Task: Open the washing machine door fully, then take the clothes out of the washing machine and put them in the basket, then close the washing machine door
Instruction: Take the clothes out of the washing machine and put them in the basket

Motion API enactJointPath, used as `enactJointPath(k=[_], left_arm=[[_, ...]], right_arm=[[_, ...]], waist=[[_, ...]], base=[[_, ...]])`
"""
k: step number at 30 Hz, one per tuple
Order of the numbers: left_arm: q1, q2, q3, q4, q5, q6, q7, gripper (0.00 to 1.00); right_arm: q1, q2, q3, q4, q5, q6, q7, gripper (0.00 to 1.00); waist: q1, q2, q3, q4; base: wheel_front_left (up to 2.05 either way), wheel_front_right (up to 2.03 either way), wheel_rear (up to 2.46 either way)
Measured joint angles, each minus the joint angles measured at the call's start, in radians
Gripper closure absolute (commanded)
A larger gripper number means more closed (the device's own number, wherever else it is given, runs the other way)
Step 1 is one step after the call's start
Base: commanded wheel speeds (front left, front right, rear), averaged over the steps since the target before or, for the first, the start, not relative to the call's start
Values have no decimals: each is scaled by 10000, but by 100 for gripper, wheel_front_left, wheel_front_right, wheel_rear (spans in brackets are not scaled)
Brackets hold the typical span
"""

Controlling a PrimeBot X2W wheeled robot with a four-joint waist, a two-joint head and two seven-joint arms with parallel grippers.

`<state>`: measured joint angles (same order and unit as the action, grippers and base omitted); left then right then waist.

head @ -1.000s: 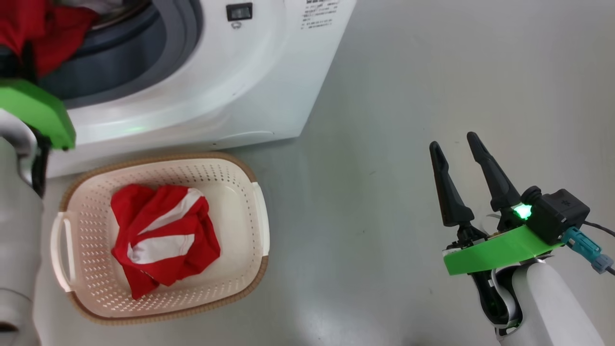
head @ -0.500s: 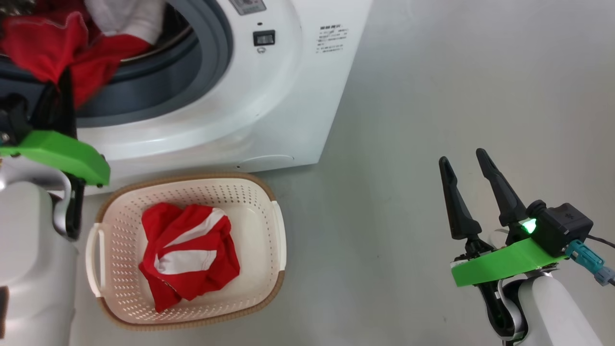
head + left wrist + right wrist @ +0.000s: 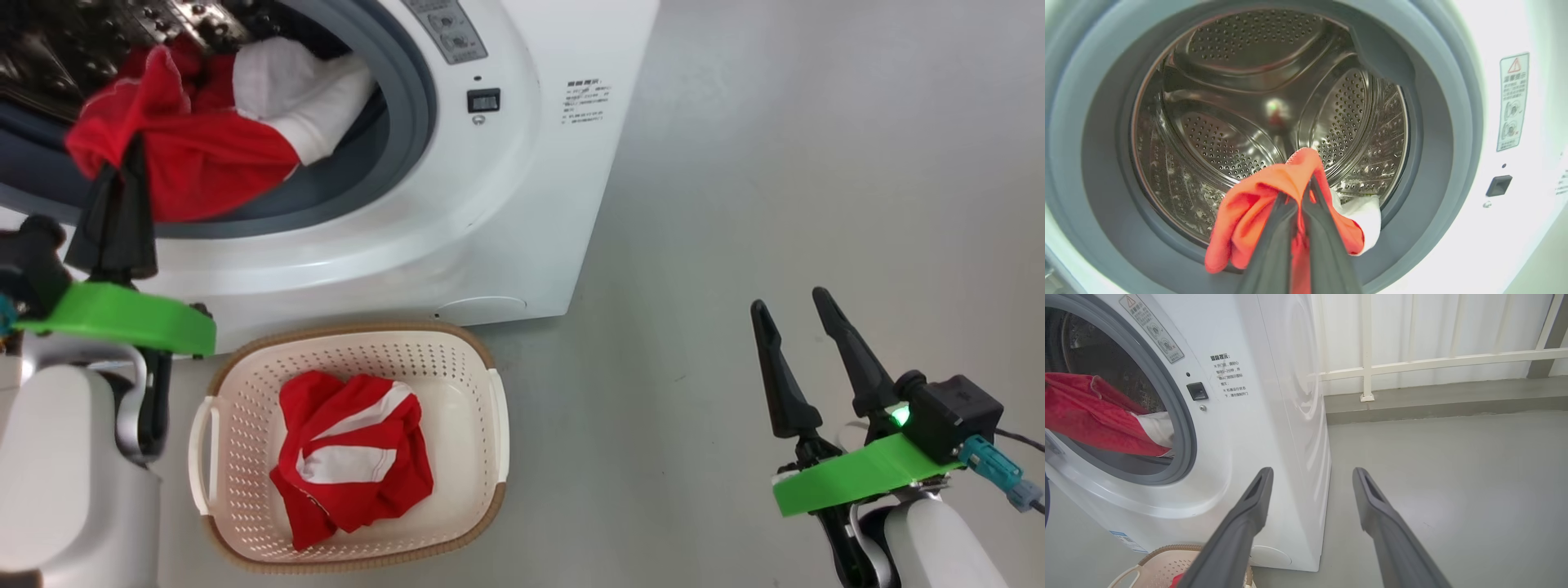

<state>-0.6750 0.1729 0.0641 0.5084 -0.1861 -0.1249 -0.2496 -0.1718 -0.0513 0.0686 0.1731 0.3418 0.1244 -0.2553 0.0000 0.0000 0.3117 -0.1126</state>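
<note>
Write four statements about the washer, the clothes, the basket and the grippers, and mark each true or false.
1. The left gripper is shut on a red garment at the washing machine opening. True.
2. The basket is empty. False: a red-and-white bundle lies in it.
3. The right gripper is open and holds nothing. True.
4. The basket sits on top of the washing machine. False: it stands on the floor in front of it.
</note>
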Motion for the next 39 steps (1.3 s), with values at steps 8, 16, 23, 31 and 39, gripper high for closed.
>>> enactJointPath(k=[8,16,23,31,39], left_arm=[[1127,-334,311,-1935,-6,-2,-2,100],[2075,-548,428,-3651,-12,-2,-33,100],[2790,-750,522,-4740,-4,-2,-73,100],[3894,-997,336,-4679,4,-2,-75,100],[4296,-1210,-98,-2959,-17,-2,-73,100]], right_arm=[[275,4,-238,2,-6,0,0,0],[303,4,-301,-19,-94,0,0,0],[319,4,-351,-52,-178,0,0,0],[317,4,-305,-92,-215,0,-2,0],[272,4,-209,-107,-259,0,0,0]], waist=[[0,0,-269,192],[0,0,-416,398],[0,0,-383,543],[0,0,-109,584],[0,0,299,582]], base=[[0,0,0],[0,0,0],[0,0,0],[0,0,0],[0,0,0]])
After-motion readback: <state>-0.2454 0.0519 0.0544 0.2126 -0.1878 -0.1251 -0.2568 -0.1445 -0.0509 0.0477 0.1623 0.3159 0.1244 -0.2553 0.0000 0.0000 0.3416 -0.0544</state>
